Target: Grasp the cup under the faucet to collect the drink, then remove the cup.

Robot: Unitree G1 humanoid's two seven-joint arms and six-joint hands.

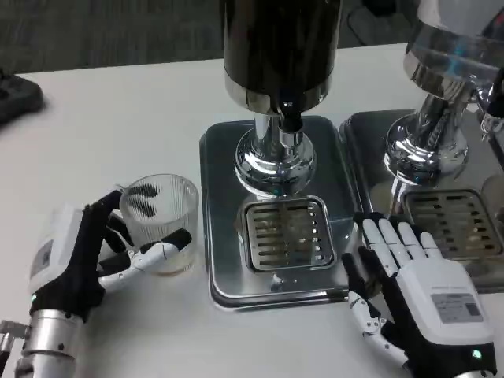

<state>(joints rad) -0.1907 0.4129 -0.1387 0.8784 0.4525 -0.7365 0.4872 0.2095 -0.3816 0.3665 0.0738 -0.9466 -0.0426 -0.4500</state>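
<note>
while the left hand (94, 252) sits at the lower left of the white table (126, 110), notes run outward from it.
left hand: fingers wrapped round a clear ribbed cup (160, 216); thumb across the near wall, other fingers seen dark through the glass on the far side. clamped on the cup.
cup: upright on the table, just left of the drip tray (220, 157), well short of the faucet (290, 118). not under the spout. whether any drink lies in it, cannot tell.
right hand: (417, 291) palm down at the lower right, fingers straight, side by side and only slightly parted, holding nothing. fingertips reach the right rim of the tray; whether they touch the metal, cannot tell.
drip tray: shiny steel, rectangular, with a slotted grate (287, 235) set in its near half.
dispenser: (279, 47) dark cylinder body on a chrome pedestal (274, 161) standing on the far half of the tray; black faucet points down at the front, above the grate.
second dispenser: (453, 55) to the right, clear body on a chrome pedestal, on its own tray (370, 130) with a like grate (453, 220), partly behind the right hand.
far left edge: dark object (17, 96) on the table, cut off by the frame, kind unclear.
</note>
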